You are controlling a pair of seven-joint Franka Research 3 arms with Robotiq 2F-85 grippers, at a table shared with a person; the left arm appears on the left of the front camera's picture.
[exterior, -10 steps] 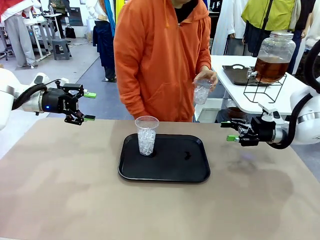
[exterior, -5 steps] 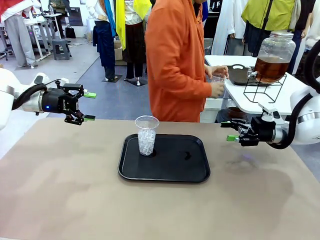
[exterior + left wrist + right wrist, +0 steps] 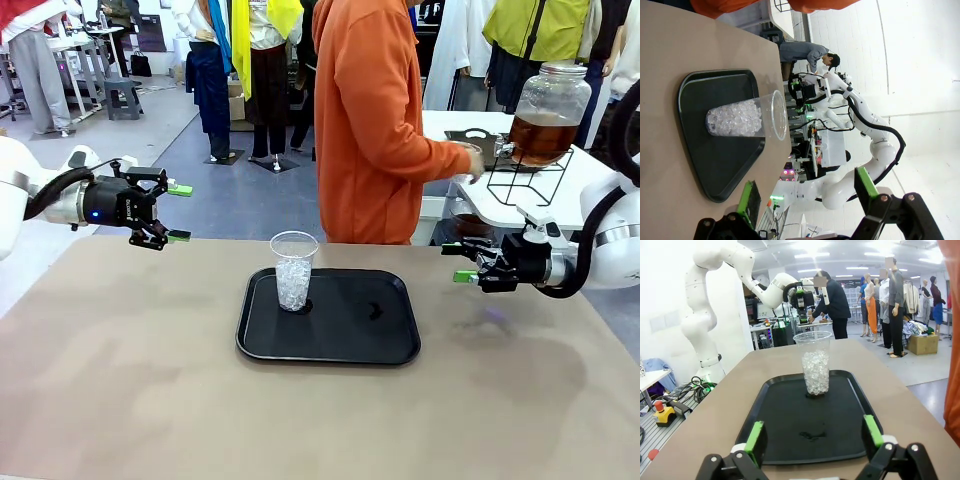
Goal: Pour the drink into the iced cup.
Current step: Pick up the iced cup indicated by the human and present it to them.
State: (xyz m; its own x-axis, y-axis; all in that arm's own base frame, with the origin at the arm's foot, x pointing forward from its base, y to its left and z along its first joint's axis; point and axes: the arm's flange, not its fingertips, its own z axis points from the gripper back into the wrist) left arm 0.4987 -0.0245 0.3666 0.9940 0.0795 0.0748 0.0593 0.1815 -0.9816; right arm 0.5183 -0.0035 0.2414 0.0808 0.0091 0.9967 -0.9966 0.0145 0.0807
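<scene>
Patience seems the step's need: both arms are best held clear of the black tray (image 3: pixel 350 345) on the tan bench (image 3: pixel 130 400). On it stands the iced cup (image 3: pixel 294 272), thin clear tapered plastic, partly filled with cubes. Left gripper (image 3: pixel 180 213) and right gripper (image 3: pixel 458 262) hover wide and empty. Beyond, the person's hand (image 3: pixel 470 160) is near the amber drink (image 3: pixel 540 140) in a rounded glass jar (image 3: pixel 552 95).

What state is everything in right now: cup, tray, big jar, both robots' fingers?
Iced cup: upright on the tray, ice inside, nothing poured yet.
Tray: flat on the table.
Jar: on its stand, partly full of drink.
Left gripper: fingers open, empty.
Right gripper: fingers open, empty.
</scene>
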